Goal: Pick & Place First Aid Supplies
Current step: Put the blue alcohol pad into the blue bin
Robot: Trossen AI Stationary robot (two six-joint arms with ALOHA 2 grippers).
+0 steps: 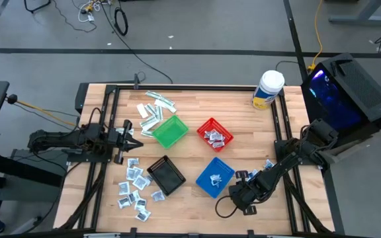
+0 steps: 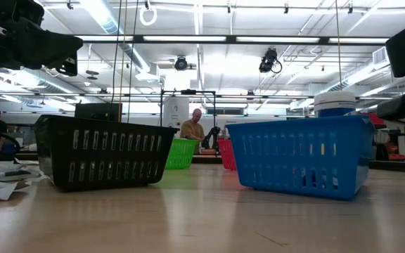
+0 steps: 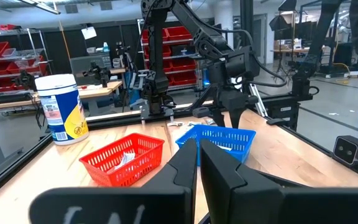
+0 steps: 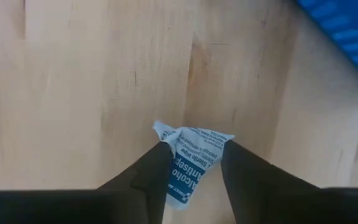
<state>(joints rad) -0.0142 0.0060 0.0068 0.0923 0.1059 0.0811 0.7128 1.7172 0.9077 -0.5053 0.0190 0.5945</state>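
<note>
Right wrist view looks straight down at the wooden table (image 4: pixel 73 81), where the right gripper (image 4: pixel 194 177) has its two dark fingers (image 4: pixel 151 177) pressed against either side of a crumpled white-and-blue packet (image 4: pixel 191 158) (an alcohol wipe, by the print on it). The packet lies on the table and is pinched between the fingertips, its edges bunched up. A corner of the blue basket (image 4: pixel 344 31) shows just beside this spot.

From above, the right gripper (image 1: pixel 249 198) sits low at the near right of the table, just beside the blue basket (image 1: pixel 215 176), which already has a few packets in it. The red basket (image 1: pixel 215 134) also holds some packets; the green basket (image 1: pixel 170 131) and black basket (image 1: pixel 166 175) look bare inside. Long pale strips (image 1: pixel 156 104) lie scattered behind the green basket, and a cluster of square sachets (image 1: pixel 134 188) lies left of the black one. A white-lidded tub (image 1: pixel 268 89) stands at the far right.

The left gripper (image 1: pixel 132 134) waits at the table's left side, its fingers (image 3: pixel 225 177) clenched together with nothing between them.
</note>
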